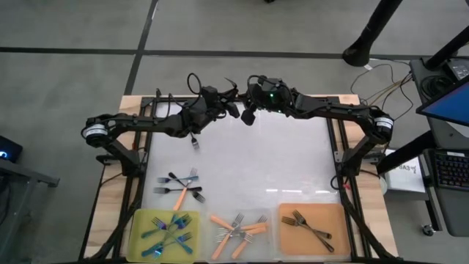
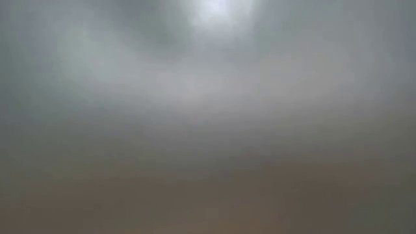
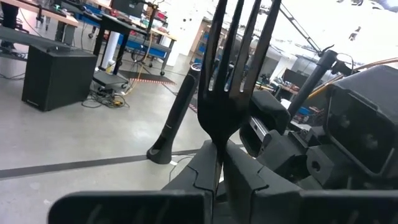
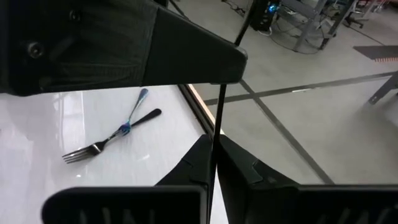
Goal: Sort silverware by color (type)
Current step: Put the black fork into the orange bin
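Note:
Both grippers meet high above the table's far edge, my left gripper (image 1: 229,107) and my right gripper (image 1: 248,115) close together. A dark grey-black fork (image 3: 230,93) is between them; each gripper is shut on it. Its tines stick out past my left fingertips (image 3: 219,168). In the right wrist view the fork shows edge-on as a thin dark strip (image 4: 216,118) running from my right fingertips (image 4: 211,177) up to the left gripper. The low view is blurred all over and shows nothing. My left gripper pinches the dark fork by its neck (image 3: 217,140), just below the tines, between its two fingers. The fingers lie across the fork, and the head stands free beyond them. The fork is lifted clear of the table. My right gripper pinches the thin edge of the same fork's handle (image 4: 212,155) between its two fingers. The fingers lie across the handle. The rest of the strip reaches up to the left gripper's finger (image 4: 186,59), well above the table.
A blue fork and a dark fork lie crossed on the white mat (image 4: 118,134), seen in the right wrist view. A heap of mixed forks (image 1: 179,189) lies nearer. Along the near edge: yellow-green tray (image 1: 139,220) with blue forks, clear tray (image 1: 267,246) with orange ones, orange tray (image 1: 337,216) with dark ones.

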{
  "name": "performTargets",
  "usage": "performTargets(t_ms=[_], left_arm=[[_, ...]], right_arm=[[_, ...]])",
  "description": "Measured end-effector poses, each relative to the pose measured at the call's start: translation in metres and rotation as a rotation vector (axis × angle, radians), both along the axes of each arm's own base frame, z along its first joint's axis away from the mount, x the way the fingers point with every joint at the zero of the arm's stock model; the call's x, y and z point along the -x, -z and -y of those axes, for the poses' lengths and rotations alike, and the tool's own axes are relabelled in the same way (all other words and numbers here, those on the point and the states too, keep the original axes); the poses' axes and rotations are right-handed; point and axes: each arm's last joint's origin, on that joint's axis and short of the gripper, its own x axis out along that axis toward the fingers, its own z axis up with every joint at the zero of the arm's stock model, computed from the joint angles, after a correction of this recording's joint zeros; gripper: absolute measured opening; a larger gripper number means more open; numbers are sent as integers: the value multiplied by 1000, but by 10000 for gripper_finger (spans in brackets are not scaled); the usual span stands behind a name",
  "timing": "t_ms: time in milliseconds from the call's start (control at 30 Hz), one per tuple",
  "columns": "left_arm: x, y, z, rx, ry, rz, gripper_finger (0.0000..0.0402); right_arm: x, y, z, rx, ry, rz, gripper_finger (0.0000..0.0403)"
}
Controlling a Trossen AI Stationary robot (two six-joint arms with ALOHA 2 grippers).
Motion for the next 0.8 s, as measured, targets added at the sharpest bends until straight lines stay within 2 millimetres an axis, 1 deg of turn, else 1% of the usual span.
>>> performTargets(t_ms=[100, 167, 267, 367, 467, 567, 633, 667, 800], left_arm=[[0, 0, 0, -30, 0, -28, 1], [0, 0, 0, -77, 1, -76, 9], [0, 1, 0, -107, 0, -121, 34], [0, 3, 0, -124, 0, -165, 67], [0, 6, -1, -113, 2, -195, 97], [-1, 9, 1, -102, 17, -215, 120], [-2, 11, 3, -79, 84, -215, 130], [-3, 12, 5, -65, 148, -208, 133], [-11, 13, 15, -63, 530, -153, 135]], right_arm=[[0, 0, 0, 1, 3, -4, 10], [0, 1, 0, 0, 1, -12, 9], [1, 2, -1, 9, 15, -39, 9], [5, 1, 0, 20, 66, -69, 9], [13, -8, 2, 39, 141, -111, 9], [25, -24, 3, 50, 201, -156, 9], [36, -34, -1, 37, 206, -183, 9], [42, -38, -4, 29, 205, -195, 9], [69, -52, -17, -27, 214, -244, 9]])
